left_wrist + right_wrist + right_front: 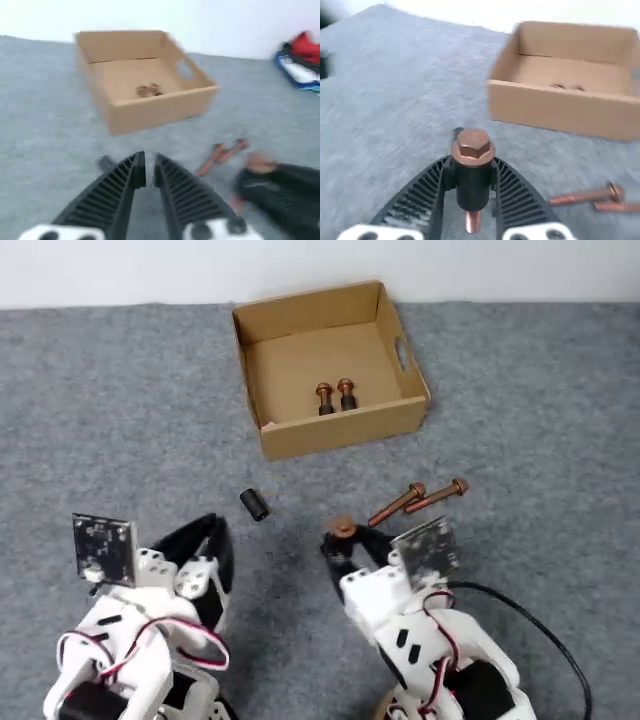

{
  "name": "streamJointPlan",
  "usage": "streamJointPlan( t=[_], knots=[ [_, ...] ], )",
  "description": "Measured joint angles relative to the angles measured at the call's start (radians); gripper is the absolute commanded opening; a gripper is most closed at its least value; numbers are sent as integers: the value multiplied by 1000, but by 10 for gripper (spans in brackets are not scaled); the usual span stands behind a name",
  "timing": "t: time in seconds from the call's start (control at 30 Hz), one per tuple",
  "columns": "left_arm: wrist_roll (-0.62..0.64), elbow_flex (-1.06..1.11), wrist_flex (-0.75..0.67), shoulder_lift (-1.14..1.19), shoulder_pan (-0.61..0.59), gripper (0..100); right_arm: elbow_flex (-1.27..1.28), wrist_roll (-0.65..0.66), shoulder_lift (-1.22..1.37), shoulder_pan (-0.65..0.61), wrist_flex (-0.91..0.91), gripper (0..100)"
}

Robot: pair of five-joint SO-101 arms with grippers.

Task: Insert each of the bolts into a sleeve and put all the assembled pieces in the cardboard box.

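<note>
My right gripper (pixel 471 166) is shut on a black sleeve (pixel 472 186) with a copper bolt (pixel 472 146) pushed through it, head up and thread sticking out below. From above, this right gripper (pixel 346 538) sits just short of two loose bolts (pixel 418 497) lying side by side. A loose black sleeve (pixel 255 504) lies on the carpet ahead of my left gripper (pixel 213 531). That left gripper (pixel 148 166) is shut with nothing in it. The cardboard box (pixel 263 325) at the back holds two assembled pieces (pixel 335 396).
Grey carpet covers the table, with bare room left and right of the box. A white wall runs behind the cardboard box (pixel 150 114). Coloured cloth (pixel 301 61) lies far off by the wall. A black cable (pixel 545 635) trails from the right arm.
</note>
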Motion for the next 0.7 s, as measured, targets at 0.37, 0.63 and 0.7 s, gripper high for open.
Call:
streamJointPlan(
  t=[0.37,0.63,0.7],
  knots=[
    [-195,391,-198,0,-288,5,-279,-158,414,146,43,8],
    [-204,638,-370,8,-302,5,-675,-203,933,216,-18,8],
    [-204,680,-394,8,-302,5,-764,-203,1053,229,-64,8]
  ],
)
